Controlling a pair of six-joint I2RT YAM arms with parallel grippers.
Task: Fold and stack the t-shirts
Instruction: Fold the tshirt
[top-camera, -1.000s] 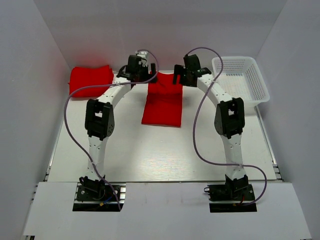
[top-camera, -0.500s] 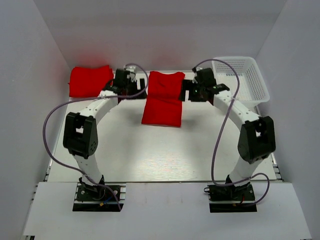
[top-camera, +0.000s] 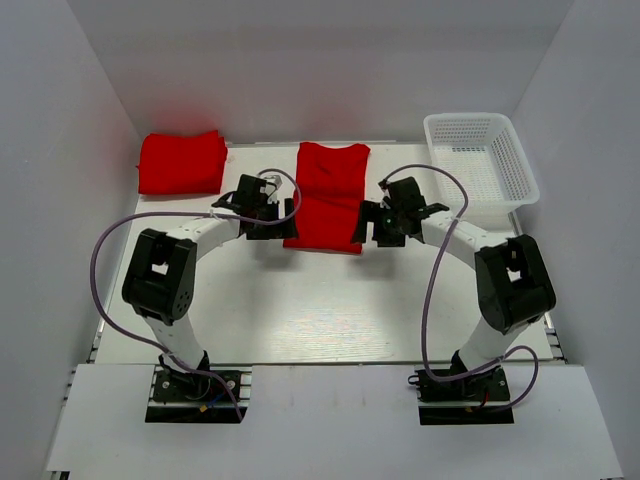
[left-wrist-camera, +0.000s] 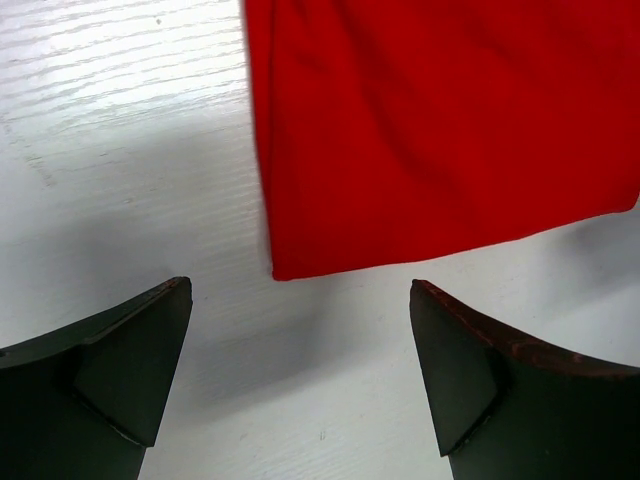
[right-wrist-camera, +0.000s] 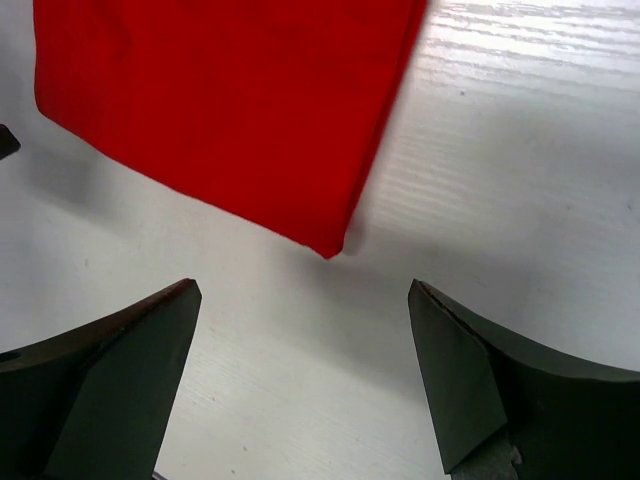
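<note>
Across the white worktop (top-camera: 300, 300) the task's things lie well apart: a white mesh basket (top-camera: 520, 178) at the far right, a folded t-shirt (top-camera: 180, 162) at the far left, and between them a second t-shirt (top-camera: 328, 195), already narrowed into a long strip that runs from the far edge towards the arms.

Both arms flank the near end of that strip. The left tool (left-wrist-camera: 298, 288) hovers with its jaws spread wide and nothing in them. The right tool (right-wrist-camera: 303, 287) is equally wide and equally empty.

Judging by this layout, the step in hand is to take the strip's near hem and fold it away over the far half. To do it well, each tool should come down over its own corner. The near-left corner (left-wrist-camera: 278, 272) sits slightly left of centre between the left jaws. The near-right corner (right-wrist-camera: 328, 252) sits slightly further ahead of the right jaws, so that arm likely needs a little more reach.

Each lower finger should slide flat along the worktop so that it catches every layer. Then the two tools should close together, lift level, and keep the hem taut so the fold lands square.
</note>
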